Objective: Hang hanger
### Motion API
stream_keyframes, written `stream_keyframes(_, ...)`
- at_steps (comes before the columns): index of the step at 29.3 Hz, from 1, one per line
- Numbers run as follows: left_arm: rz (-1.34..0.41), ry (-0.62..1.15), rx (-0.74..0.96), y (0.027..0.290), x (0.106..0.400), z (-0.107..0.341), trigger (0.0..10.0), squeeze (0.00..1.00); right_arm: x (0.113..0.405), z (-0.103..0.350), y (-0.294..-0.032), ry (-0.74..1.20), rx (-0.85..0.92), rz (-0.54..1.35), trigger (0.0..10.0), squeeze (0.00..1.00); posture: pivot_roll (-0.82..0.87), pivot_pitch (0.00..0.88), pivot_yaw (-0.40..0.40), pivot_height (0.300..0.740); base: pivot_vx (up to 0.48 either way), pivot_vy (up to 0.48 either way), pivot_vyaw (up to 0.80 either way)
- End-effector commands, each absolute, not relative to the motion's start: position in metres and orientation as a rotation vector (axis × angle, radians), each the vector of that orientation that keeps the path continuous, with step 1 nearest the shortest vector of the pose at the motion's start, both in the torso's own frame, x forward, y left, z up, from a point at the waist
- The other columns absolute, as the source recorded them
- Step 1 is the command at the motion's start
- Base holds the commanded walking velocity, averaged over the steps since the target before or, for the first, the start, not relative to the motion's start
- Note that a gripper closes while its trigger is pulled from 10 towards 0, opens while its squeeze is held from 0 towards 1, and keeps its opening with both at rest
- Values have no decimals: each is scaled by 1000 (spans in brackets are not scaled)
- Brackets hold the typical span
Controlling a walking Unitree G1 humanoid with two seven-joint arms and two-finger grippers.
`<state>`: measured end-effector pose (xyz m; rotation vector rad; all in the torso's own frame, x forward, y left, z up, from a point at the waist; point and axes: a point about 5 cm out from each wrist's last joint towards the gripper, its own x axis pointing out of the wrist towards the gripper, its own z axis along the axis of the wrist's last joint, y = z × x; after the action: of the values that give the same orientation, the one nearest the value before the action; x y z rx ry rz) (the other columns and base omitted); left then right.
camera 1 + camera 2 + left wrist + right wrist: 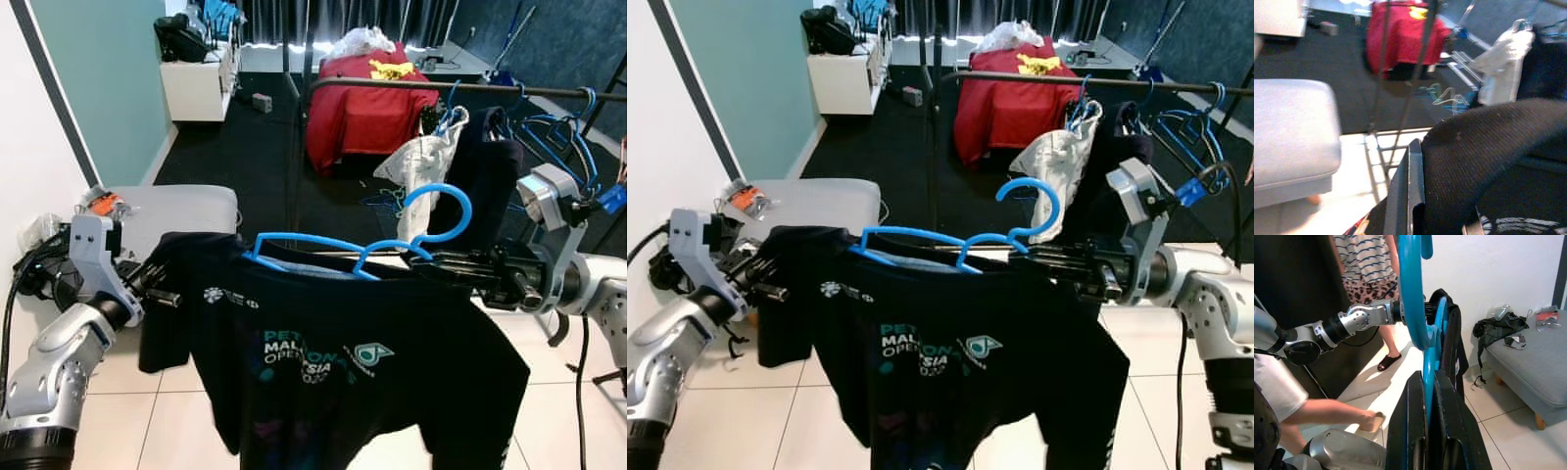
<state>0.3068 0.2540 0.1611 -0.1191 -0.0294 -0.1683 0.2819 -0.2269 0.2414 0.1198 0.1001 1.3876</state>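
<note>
Near the middle of the scene, right in front of the robot, the blue hanger (pixel 364 252) is already wearing a black T-shirt (pixel 343 362), so the dressing part looks done. What's left is the actual hanging: the hook points up in open air and isn't on anything yet.

The right gripper (pixel 453 264) comes in from the right and has its two black fingers (pixel 1415 426) pinched narrow around the blue plastic just under the hook; the right wrist view shows the hanger sandwiched between them. The left gripper (pixel 157 284) is at the left shoulder of the shirt with black cloth bunched over it. In the left wrist view, fabric drapes over one finger (pixel 1409 191), so it seems to be holding the sleeve, but I honestly can't tell whether those fingers are closed on it or just propping it.

The clothes rail (pixel 460 90) sits farther back and to the right, a dark horizontal bar with a white bag (pixel 423 162), a dark garment and more blue hangers (pixel 563 132) already on it. The hanger in hand is nearer and lower than that bar, well apart from it.

So I'd call it roughly halfway: shirt on hanger, carried, not hung. My guess is the robot needs to close in on the rail, lift the hook over the bar and find a free spot between what's already there.

Also around: a grey ottoman (pixel 181 211) to the left, and a person's legs (pixel 1381 328) standing nearby in the right wrist view.
</note>
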Motion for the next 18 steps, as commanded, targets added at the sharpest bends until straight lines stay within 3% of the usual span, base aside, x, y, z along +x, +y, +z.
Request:
stream_keyframes(1, 29, 41, -92, 281, 301, 145, 0, 0, 278, 249, -235, 56, 118, 1374, 10000, 0, -82, 0, -25, 740, 0, 0, 0)
stream_keyframes(7, -38, 55, -67, 271, 301, 142, 0, 0, 278, 250, -235, 39, 108, 1364, 10000, 0, -81, 0, -25, 740, 0, 0, 0)
stream_keyframes(10, -158, 85, -31, 250, 299, 136, 0, 0, 279, 252, -233, 20, 111, 1361, 10000, 0, -80, 0, -26, 740, 0, 0, 0)
stream_keyframes(15, -27, 128, -45, 257, 302, 124, 0, 0, 277, 252, -231, 32, 119, 1374, 10000, 0, -87, 0, -23, 740, 0, 0, 0)
stream_keyframes(16, -98, -19, -151, 248, 306, 146, 1608, 0, 275, 246, -232, 80, 104, 1373, 10000, 0, -84, 0, -26, 740, 0, 0, 0)
stream_keyframes(17, -98, -19, -151, 248, 306, 146, 1608, 0, 275, 246, -232, 80, 104, 1373, 10000, 0, -84, 0, -26, 740, 0, 0, 0)
stream_keyframes(18, -292, -185, -241, 227, 302, 176, 3294, 0, 275, 240, -232, 109, 87, 1361, 10000, 0, -83, 0, -25, 740, 0, 0, 0)
